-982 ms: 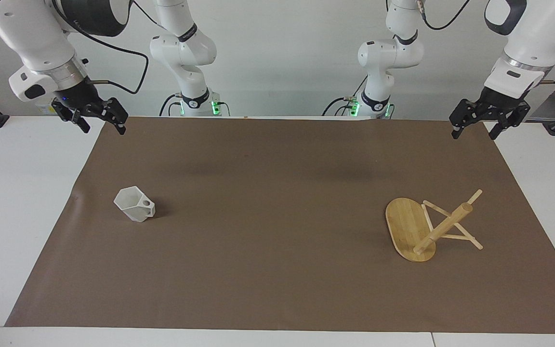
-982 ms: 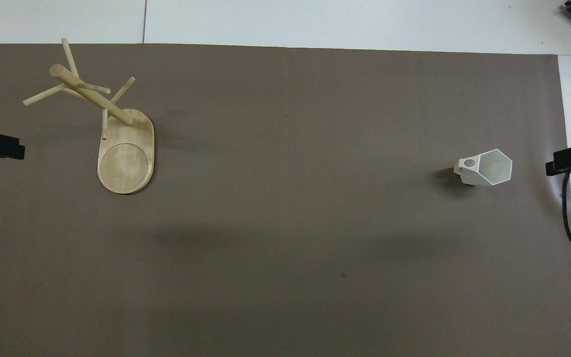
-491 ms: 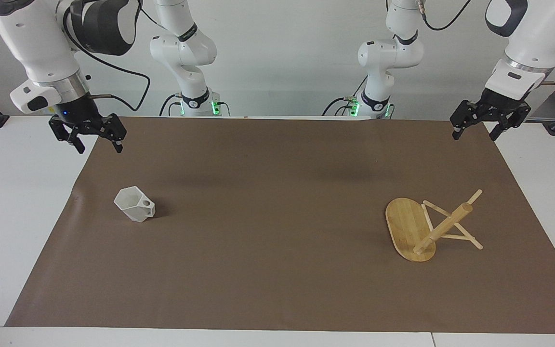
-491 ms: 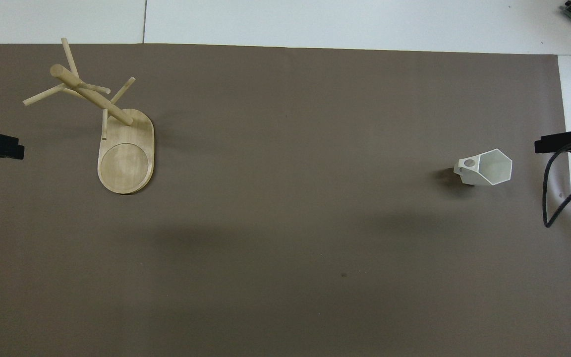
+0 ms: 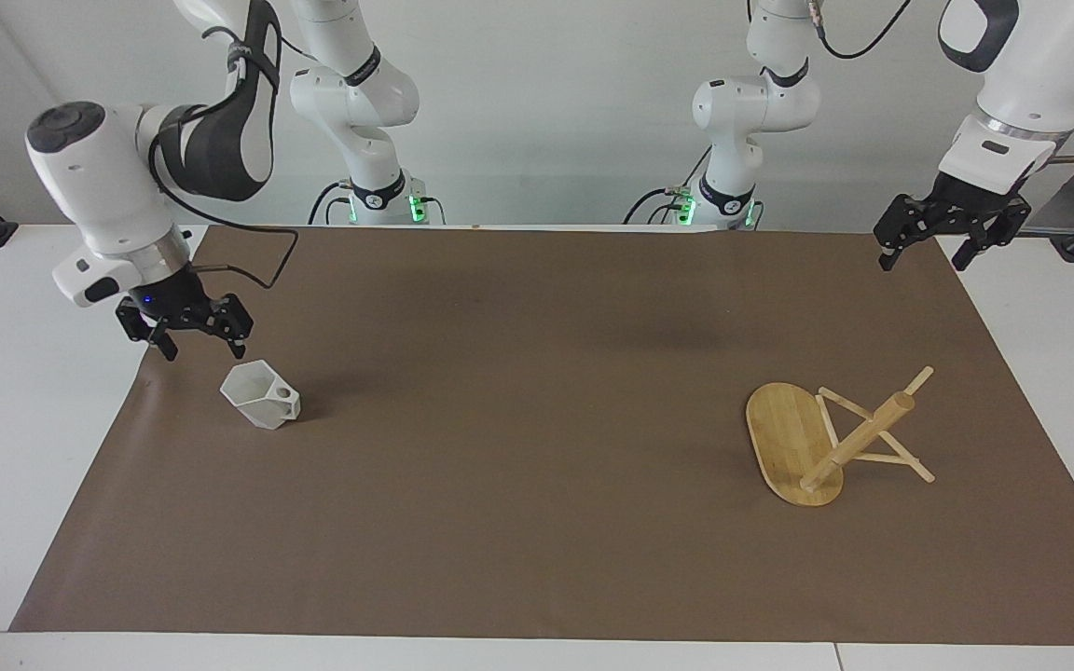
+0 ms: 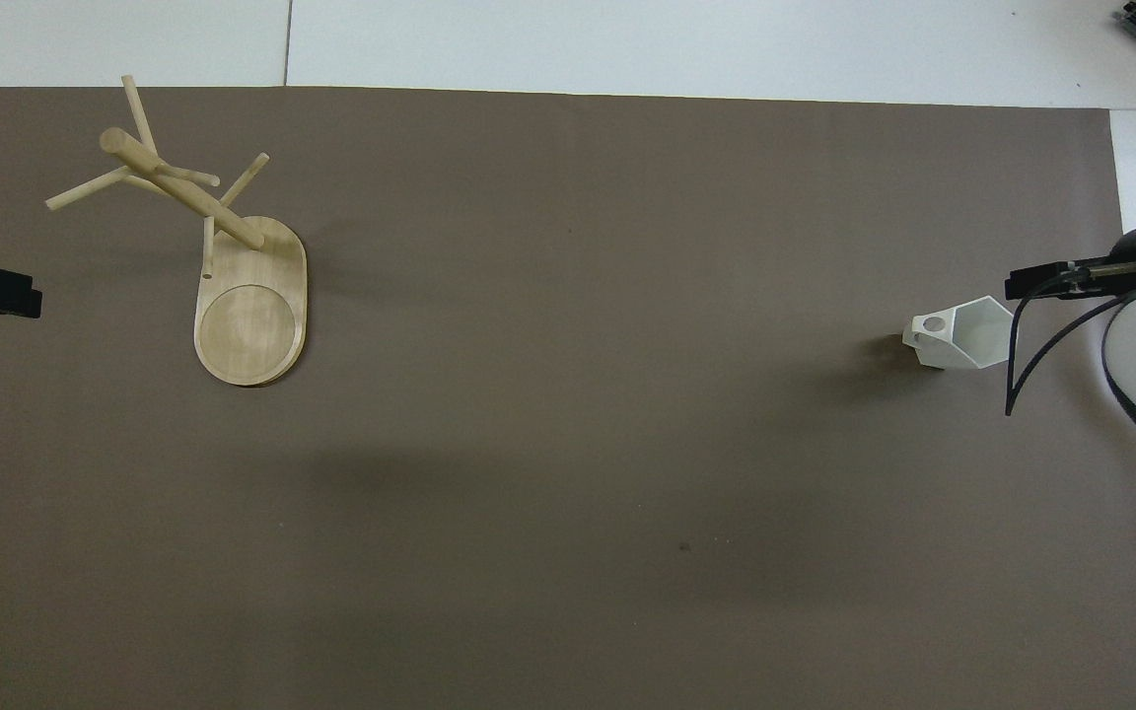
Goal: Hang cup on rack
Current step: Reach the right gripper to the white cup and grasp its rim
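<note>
Across the brown mat, 2 task things well apart: rack toppled on its side toward the left arm's end, so no peg ready; cup upright toward the right arm's end. Over the cup, slightly off, right gripper, fingers spread wide, empty. Waiting over the mat's corner, left gripper, also spread. Nothing between.

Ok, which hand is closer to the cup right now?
Right. The right hand hangs open just above the cup, at the right arm's end of the table, not touching it. The left hand waits, open, up at the left arm's end, by the rack.
</note>
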`<state>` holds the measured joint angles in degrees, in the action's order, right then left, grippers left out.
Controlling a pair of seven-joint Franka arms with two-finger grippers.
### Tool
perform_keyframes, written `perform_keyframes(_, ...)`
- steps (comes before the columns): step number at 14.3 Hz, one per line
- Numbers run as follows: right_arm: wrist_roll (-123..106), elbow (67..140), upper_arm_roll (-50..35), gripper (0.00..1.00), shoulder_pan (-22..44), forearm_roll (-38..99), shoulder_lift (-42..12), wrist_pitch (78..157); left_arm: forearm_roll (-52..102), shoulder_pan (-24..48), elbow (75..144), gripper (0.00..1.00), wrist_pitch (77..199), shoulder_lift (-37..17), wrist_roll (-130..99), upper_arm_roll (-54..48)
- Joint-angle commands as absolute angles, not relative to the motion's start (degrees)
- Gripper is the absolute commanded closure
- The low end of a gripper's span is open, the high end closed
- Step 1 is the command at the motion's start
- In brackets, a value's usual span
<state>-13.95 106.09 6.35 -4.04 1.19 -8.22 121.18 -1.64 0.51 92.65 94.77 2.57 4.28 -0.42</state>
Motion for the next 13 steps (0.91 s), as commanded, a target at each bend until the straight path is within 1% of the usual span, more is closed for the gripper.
perform_keyframes(1, -19.4, 111.7, 7.0, 0.00, -4.9, 2.7, -8.4, 127.2, -2.7, 0.9, 93.5, 0.00, 95.2, 3.2, 4.7, -0.3)
perform_keyframes(6, -21.6, 114.8, 7.6, 0.00, -5.4, 2.7, -9.4, 128.9, -2.7, 0.7, 94.0, 0.00, 95.0, 3.3, 4.9, -0.3)
perform_keyframes(10, -21.5, 116.4, 7.9, 0.01, -5.4, 2.7, -10.3, 133.5, -2.7, 0.9, 94.0, 0.00, 94.7, 3.4, 4.9, -0.3)
perform_keyframes(12, -21.4, 116.5, 7.9, 0.06, -5.6, 2.7, -10.3, 133.9, -2.7, 0.9, 94.0, 0.00, 94.8, 3.4, 5.0, -0.3)
perform_keyframes(13, -21.4, 116.5, 7.9, 0.11, -5.6, 2.7, -10.3, 133.9, -2.7, 0.9, 94.0, 0.00, 94.7, 3.4, 5.0, -0.3)
